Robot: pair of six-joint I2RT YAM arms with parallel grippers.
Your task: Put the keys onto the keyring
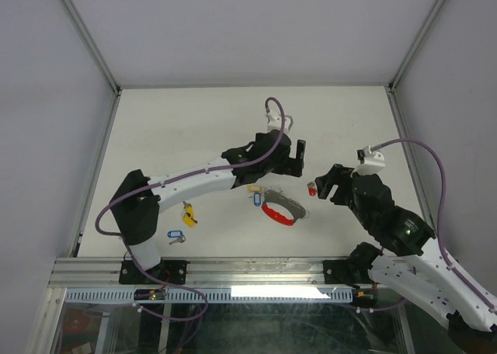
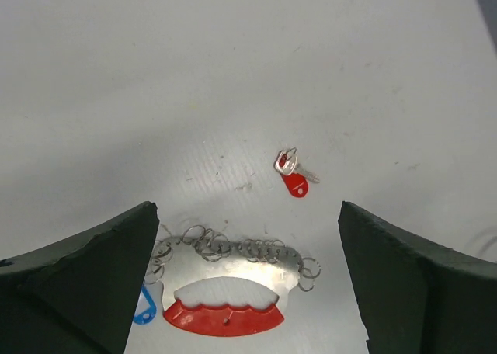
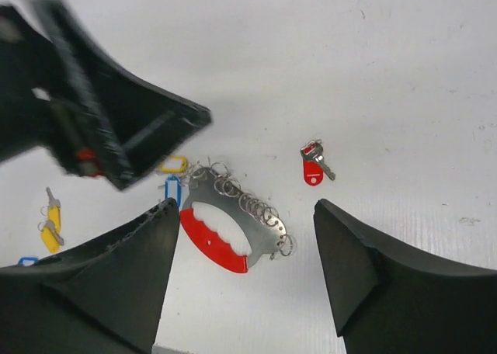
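Observation:
The keyring (image 1: 281, 208) lies flat on the white table, a red plastic band (image 2: 225, 315) joined to a metal plate with a row of silver rings (image 2: 233, 249). A blue tag (image 3: 171, 189) and a yellow tag (image 3: 172, 165) lie at its left end. A red-tagged key (image 1: 312, 189) lies loose just to its right, also in the left wrist view (image 2: 293, 174) and the right wrist view (image 3: 313, 168). My left gripper (image 1: 291, 156) hovers open above the keyring, nothing between its fingers (image 2: 93, 276). My right gripper (image 1: 326, 185) is open beside the red key, holding nothing.
Two yellow-tagged keys (image 1: 189, 213) and a blue-tagged key (image 1: 175, 235) lie at the front left, beside the left arm. White walls enclose the table on three sides. The metal rail (image 1: 233, 272) runs along the near edge.

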